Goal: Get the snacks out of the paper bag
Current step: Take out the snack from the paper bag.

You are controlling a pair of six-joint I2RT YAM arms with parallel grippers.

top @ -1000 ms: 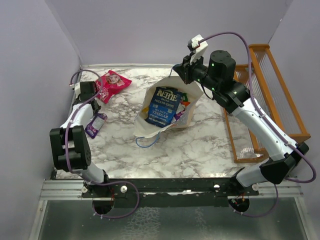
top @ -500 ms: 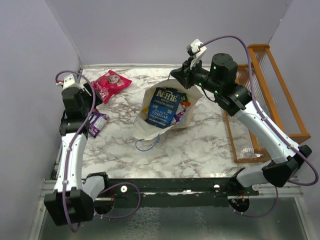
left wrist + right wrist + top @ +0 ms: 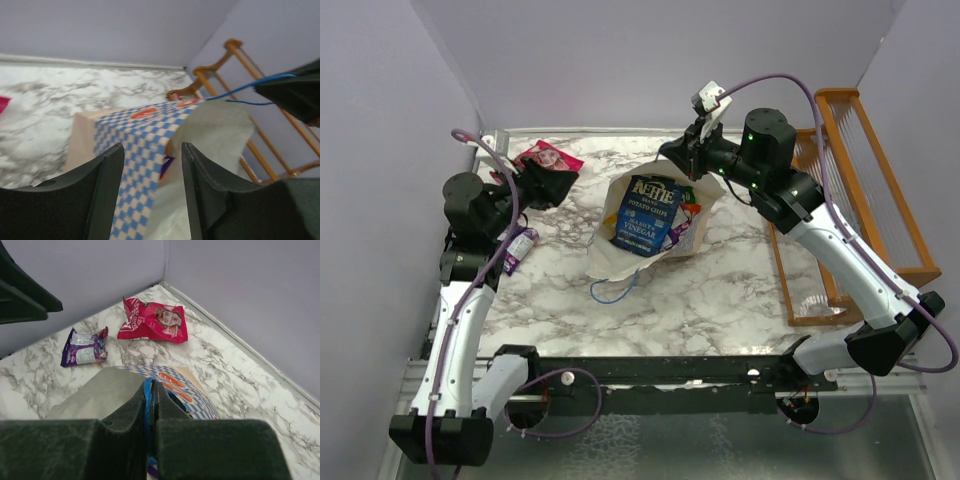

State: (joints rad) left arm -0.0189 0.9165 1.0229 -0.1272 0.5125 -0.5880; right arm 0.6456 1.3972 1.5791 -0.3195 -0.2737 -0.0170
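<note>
The paper bag (image 3: 612,252) lies mid-table with its mouth held up. My right gripper (image 3: 672,152) is shut on its blue cord handle (image 3: 148,399) at the far rim. Inside shows a dark blue chips bag (image 3: 645,212) with small colourful packs (image 3: 688,212) beside it. A pink-red bag (image 3: 546,156) and a purple pack (image 3: 517,247) lie on the table to the left of the paper bag. My left gripper (image 3: 568,188) hovers between them and the bag, open with nothing between its fingers. In the left wrist view it (image 3: 152,150) faces the bag's checkered side (image 3: 132,145).
An orange wooden rack (image 3: 840,200) stands along the right edge. The bag's second blue cord handle (image 3: 615,290) hangs loose on the marble near the front. Purple walls close off the left and back.
My left arm has lifted from beside the purple pack and swung right towards the paper bag, and its jaws have opened. The right gripper still holds the handle.
</note>
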